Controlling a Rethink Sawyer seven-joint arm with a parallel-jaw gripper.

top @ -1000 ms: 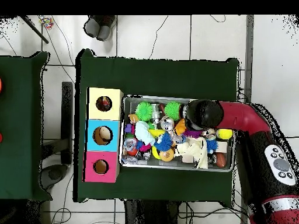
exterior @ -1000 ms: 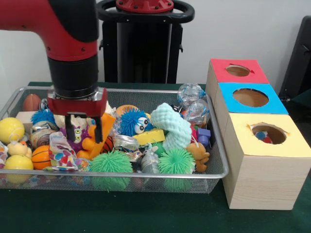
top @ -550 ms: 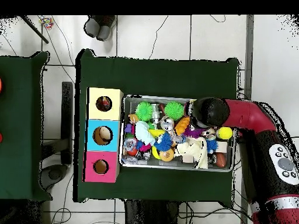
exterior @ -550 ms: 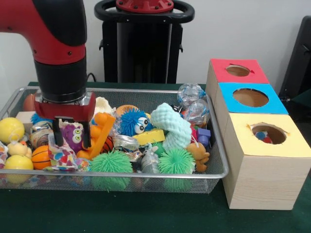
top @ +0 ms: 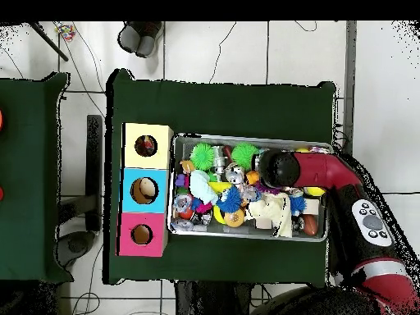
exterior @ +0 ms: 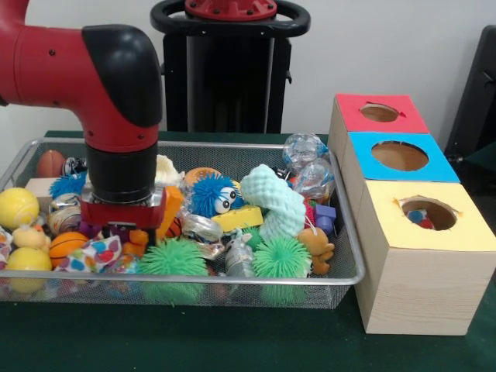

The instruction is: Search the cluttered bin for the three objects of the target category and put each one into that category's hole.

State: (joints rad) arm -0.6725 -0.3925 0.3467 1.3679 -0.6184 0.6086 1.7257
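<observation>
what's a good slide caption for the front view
Red and black robot arm plunges its pincer among the toys in a wire mesh bin, beside three wooden boxes with holes.

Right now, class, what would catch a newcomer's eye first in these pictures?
The red and black arm plunges into the left half of the wire bin, its claw buried among bright toys. Right of the bin stand three wooden boxes topped red, blue and yellow, each with a round hole.

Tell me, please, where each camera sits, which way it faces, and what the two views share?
Front view: across the table, facing the wire bin and three boxes; the red arm descends into the toys.
Overhead view: above, looking straight down; the arm enters from lower right.
Shared: bin, boxes, arm, blue fuzzy toy.
</observation>
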